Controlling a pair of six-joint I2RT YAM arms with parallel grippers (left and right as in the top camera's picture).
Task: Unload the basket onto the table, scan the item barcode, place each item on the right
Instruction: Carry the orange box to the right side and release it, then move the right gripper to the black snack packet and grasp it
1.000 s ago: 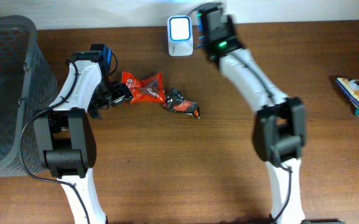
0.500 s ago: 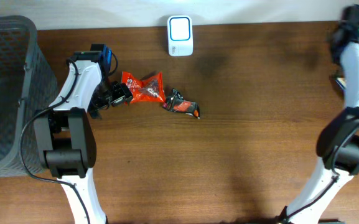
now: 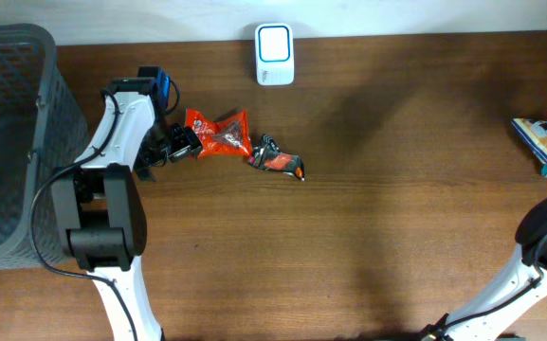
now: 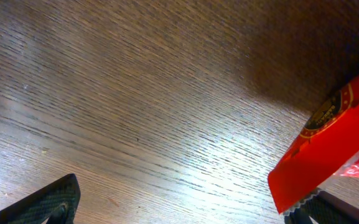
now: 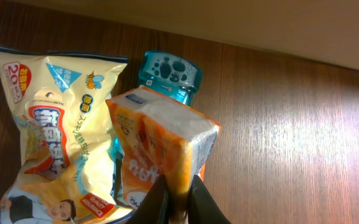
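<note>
Right hand (image 5: pixel 178 200): nearly closed, pinching the orange pack (image 5: pixel 167 134) by a thin strip at its lower corner. Most of the pack stands free beyond the fingers. It sits over a yellow bag (image 5: pixel 51 124) and a teal bottle (image 5: pixel 168 71); I cannot tell whether it rests on them or hangs clear. This hand is outside the overhead view, well to the right of the scanner (image 3: pixel 274 54), at the far right side of the table (image 3: pixel 396 208).

Risk 1: the grip is small and off-centre. A quick swing could let the pack pivot or slide out.
Risk 2: no barcode shows on the visible faces. If it is on a hidden face, the pack may have reached the scanner wrong side on and given no read.
Risk 3: a low carry could catch the bag or roll the bottle.

Left hand (image 3: pixel 184 143): jaws wide, holding nothing, low over the table down and left of the scanner. The red packet (image 3: pixel 218 133) lies just beside one finger, on the scanner side, and only its edge shows in the wrist view.

Risk 4: closing from here may push the packet rather than trap it, shoving it away from the dark wrapper (image 3: pixel 279 163) below the scanner.
Risk 5: if both arms head for the scanner together, they could collide.
</note>
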